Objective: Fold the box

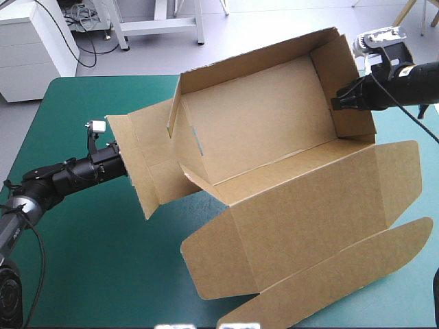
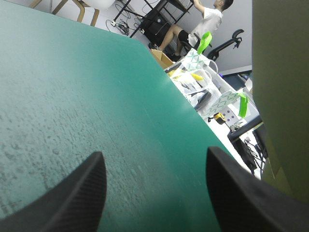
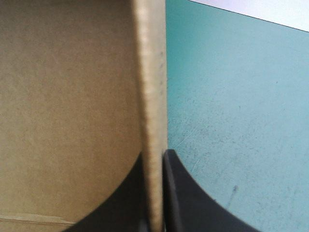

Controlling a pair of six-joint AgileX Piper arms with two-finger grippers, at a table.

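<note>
High view has the brown box [image 1: 274, 130] over the middle of the table and reaching out toward 2 o'clock. Its walls are raised into an open tray whose hollow faces up at the camera, tilted rather than lying square on the teal-green cover [image 1: 89, 260]. From the tray's near long edge the lid panel [image 1: 309, 212] spreads out toward 5 o'clock, with a rounded tuck flap [image 1: 343, 274] along its outer edge. At the tray's 9 o'clock end a side flap [image 1: 140, 164] stands loose. The left arm [image 1: 68, 175] reaches in from 8 o'clock right up to it, its tip hidden behind the flap from up there. Left wrist view settles the matter: the left gripper [image 2: 154, 152] is spread wide. Its black fingers [image 2: 72, 193] stand well apart with only bare cover between them, and a slab of brown board stands just beside one finger, not held. Over at 2 o'clock the right gripper [image 1: 341, 99] meets the tray's end wall [image 1: 350, 82]. Right wrist view shows it pinched onto that wall's edge, one finger on each side of the board, with the box's inner face on one side and cover on the other.
</note>
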